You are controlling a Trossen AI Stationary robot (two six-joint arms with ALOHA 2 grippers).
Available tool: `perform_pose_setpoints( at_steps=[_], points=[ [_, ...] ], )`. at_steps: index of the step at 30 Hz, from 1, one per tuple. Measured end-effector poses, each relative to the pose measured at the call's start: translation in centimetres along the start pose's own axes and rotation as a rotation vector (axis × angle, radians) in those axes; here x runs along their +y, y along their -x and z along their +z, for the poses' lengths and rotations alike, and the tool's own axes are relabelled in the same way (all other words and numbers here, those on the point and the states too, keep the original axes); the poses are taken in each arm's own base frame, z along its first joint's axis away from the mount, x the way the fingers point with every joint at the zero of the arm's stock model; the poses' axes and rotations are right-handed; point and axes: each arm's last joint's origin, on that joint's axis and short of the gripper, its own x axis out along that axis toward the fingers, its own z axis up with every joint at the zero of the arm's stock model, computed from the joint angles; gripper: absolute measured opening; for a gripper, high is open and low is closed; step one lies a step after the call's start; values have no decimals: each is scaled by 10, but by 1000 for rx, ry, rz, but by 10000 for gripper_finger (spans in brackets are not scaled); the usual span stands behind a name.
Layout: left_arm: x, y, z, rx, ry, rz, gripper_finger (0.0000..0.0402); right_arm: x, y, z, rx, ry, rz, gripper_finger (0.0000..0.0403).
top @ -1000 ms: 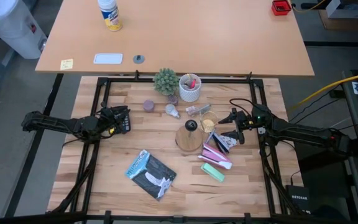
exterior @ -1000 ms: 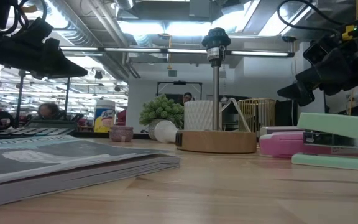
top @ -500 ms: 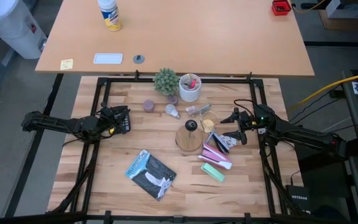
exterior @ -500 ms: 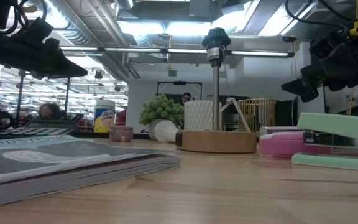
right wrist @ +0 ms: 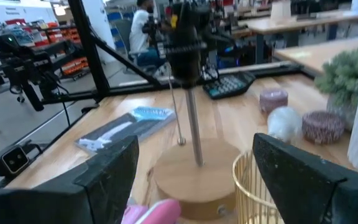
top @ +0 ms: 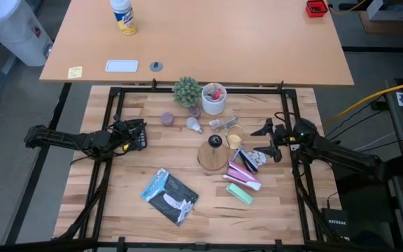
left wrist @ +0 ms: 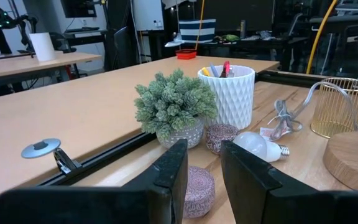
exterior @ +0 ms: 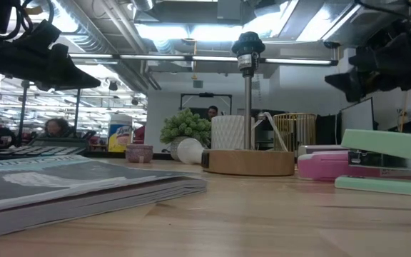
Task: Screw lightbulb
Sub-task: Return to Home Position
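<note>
The lightbulb point(top: 194, 124) lies on its side on the wooden table, left of and beyond the round wooden stand point(top: 213, 155) with its black socket point(top: 215, 141). It also shows in the left wrist view point(left wrist: 257, 146) and the right wrist view point(right wrist: 283, 121). My right gripper point(top: 263, 142) is open and empty, raised above the table to the right of the stand. The stand's post stands between its fingers, farther off, in its wrist view point(right wrist: 194, 149). My left gripper point(top: 140, 134) waits at the table's left, empty, its fingers a narrow gap apart point(left wrist: 204, 168).
A potted plant point(top: 186, 92), a white pen cup point(top: 214, 99), a purple candle point(top: 167, 118) and a gold wire cup point(top: 235, 138) stand around the bulb. A pink stapler point(top: 243, 171), a green stapler point(top: 241, 192) and a booklet point(top: 169, 195) lie nearer.
My right gripper has risen and drawn back a little toward the table's right edge, away from the stand. Nothing on the table has moved.
</note>
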Motion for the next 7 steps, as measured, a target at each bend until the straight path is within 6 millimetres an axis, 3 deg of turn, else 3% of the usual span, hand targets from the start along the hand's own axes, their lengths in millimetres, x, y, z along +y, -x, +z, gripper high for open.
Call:
perform_pose_setpoints(
  at_steps=[7],
  points=[
    [0,0,0,0,0,0,88,4,4,6,-65,44,6,321]
  ],
)
